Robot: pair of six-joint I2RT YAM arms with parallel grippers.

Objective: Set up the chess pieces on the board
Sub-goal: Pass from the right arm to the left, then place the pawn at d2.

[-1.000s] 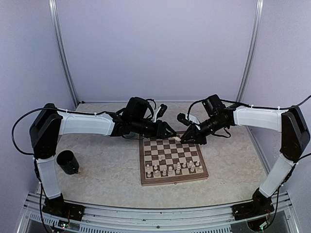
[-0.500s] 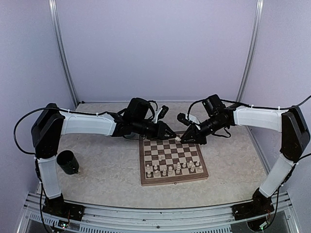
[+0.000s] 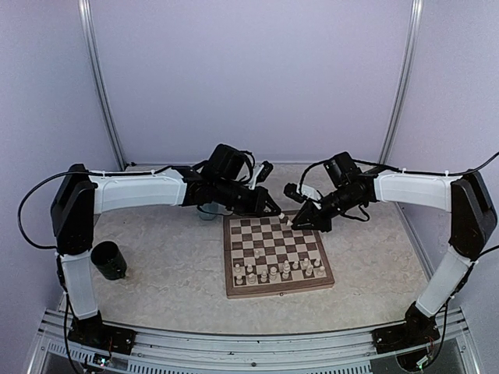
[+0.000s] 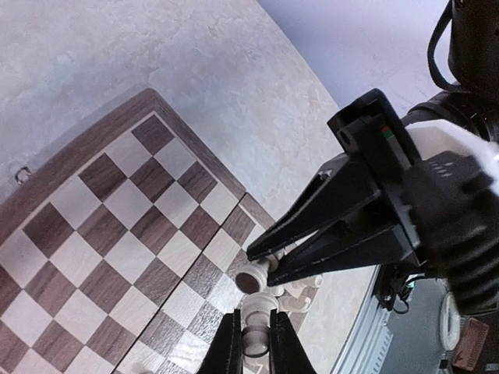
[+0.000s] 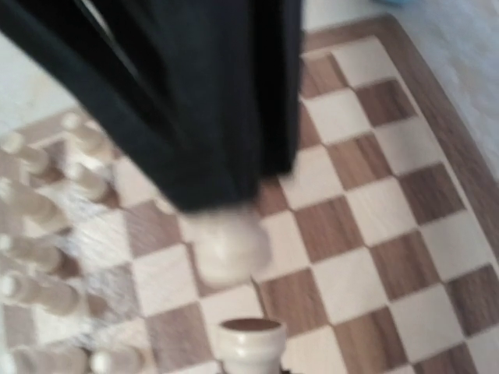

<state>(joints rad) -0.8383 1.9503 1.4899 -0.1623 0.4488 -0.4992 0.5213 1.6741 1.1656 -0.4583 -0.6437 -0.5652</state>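
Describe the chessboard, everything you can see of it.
The board is a square wooden chessboard, dark brown and cream checks inside a plain wood rim. It lies flat on the marbled table, between the arms, turned slightly off square. Pale chess pieces stand on its two nearest rows; the middle rows are bare but for one pale piece. Over its far edge the left gripper grips a pale piece and the right gripper a second piece; contact with the board cannot be told.

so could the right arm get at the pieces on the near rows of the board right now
Probably not yet. The way over the board to the near-row pieces looks free, but the right gripper is shut on a chess piece, so it would need to place that first.
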